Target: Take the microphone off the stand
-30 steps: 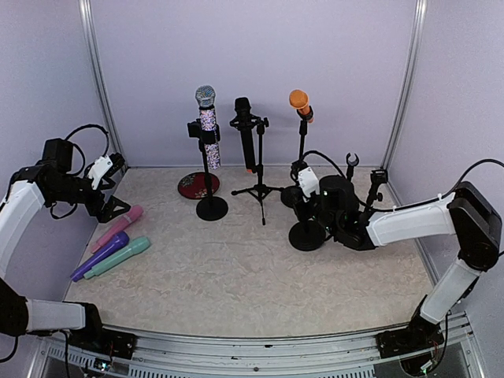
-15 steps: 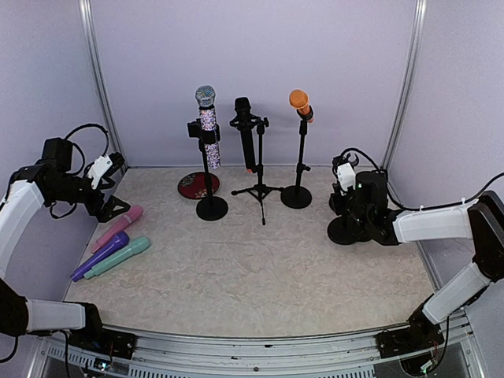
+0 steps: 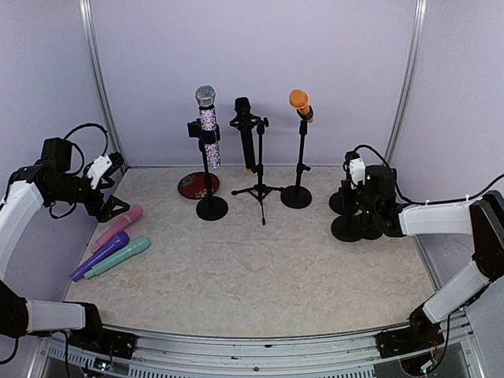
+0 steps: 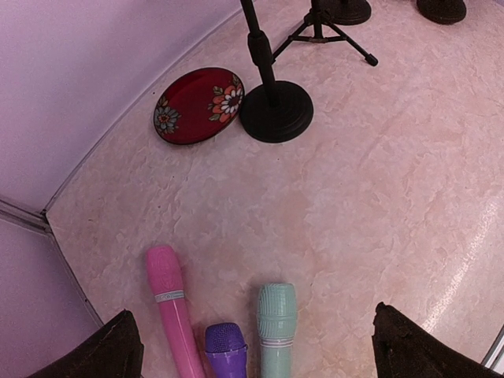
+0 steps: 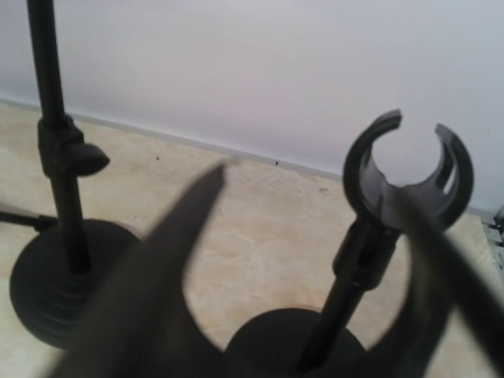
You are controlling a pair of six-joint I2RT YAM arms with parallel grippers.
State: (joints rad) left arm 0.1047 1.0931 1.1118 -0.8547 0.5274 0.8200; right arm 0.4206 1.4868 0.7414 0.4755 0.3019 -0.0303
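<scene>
Nearest the arm bases, three loose mics lie on the tabletop right below the L end effector: purple mic, teal mic and pink mic, side by side. L end effector hovers over them, jaws spread wide, holding nothing. On the other side, the R end effector sits low among short empty stands. Its jaws are narrowed but not closed. An empty clip stand rises just ahead btwn the fingers, w/ the R finger overlapping its neck. Can't tell if anything is clamped. Farther back, all mounted mics are in their holders. The orange mic on its round-base stand is closest to the R end effector, just to its left and higher. The black mic on the tripod stand comes next leftward. The sparkly mic on its own stand is well right of and beyond the L end effector, w/ a red plate beside that stand's base.
</scene>
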